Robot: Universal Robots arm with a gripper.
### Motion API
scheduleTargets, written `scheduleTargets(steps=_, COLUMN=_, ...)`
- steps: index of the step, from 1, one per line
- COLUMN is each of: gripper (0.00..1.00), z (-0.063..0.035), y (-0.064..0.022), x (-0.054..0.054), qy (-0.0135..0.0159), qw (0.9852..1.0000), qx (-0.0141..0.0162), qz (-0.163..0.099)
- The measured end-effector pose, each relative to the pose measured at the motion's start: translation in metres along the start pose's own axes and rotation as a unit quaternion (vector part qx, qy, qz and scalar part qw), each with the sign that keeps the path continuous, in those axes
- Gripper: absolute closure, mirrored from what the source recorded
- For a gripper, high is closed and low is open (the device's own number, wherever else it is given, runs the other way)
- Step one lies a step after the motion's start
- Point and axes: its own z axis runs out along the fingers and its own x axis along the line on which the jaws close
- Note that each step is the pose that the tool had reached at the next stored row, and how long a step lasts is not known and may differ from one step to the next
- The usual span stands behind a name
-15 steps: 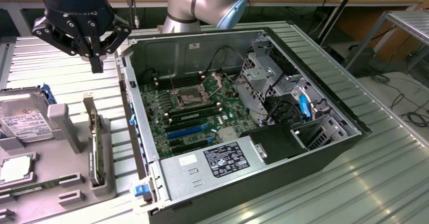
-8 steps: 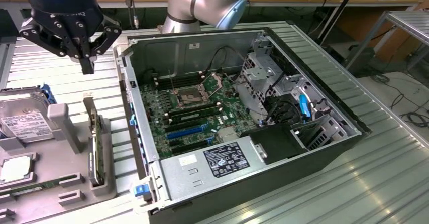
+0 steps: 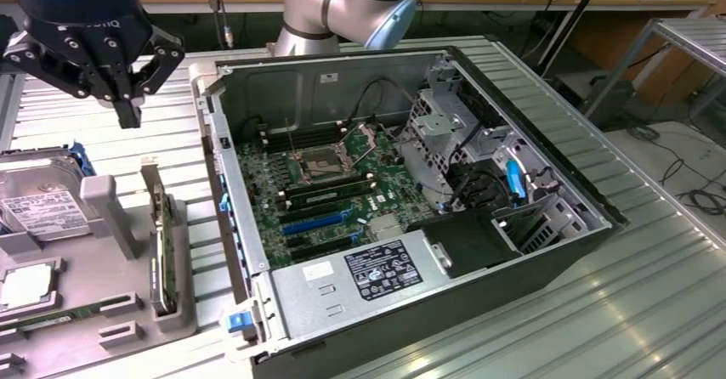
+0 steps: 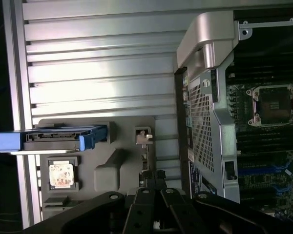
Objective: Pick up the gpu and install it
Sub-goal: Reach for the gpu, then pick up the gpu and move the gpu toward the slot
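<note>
We are hovering the gripper [image 3: 127,114] over the ribbed table [image 3: 635,294], with the jaws pressed together and carrying nothing. The graphics card [image 3: 160,241] is standing on its long edge in a slot of the grey holder [image 3: 108,222], just beside the open computer case [image 3: 306,73]. We are sitting above it and off beyond one end of it, not touching it.

We are judging the first risk to be the closed jaws. Going down like this, they would be pushing on the card's thin top edge instead of straddling it, and could be tipping it or jamming it in the slot.

The second risk is crowding. The case wall is running close along one side of the card and the holder's grey post is standing on the other, so a spread finger drifting sideways could be scraping either one.

An off-centre grip is worrying us too, since a thin board held near one end would probably be swinging as it lifts. On the motherboard [image 3: 329,175] the slots are looking narrow, with cables hanging near, so a tilted card could be snagging or bending its contacts.
</note>
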Motion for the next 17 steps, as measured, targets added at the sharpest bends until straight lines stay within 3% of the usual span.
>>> scheduleTargets(steps=17, gripper=0.89, z=-0.0002, y=-0.0020, x=0.0021, qy=0.0000, qw=1.0000, qx=0.0000, qz=0.000)
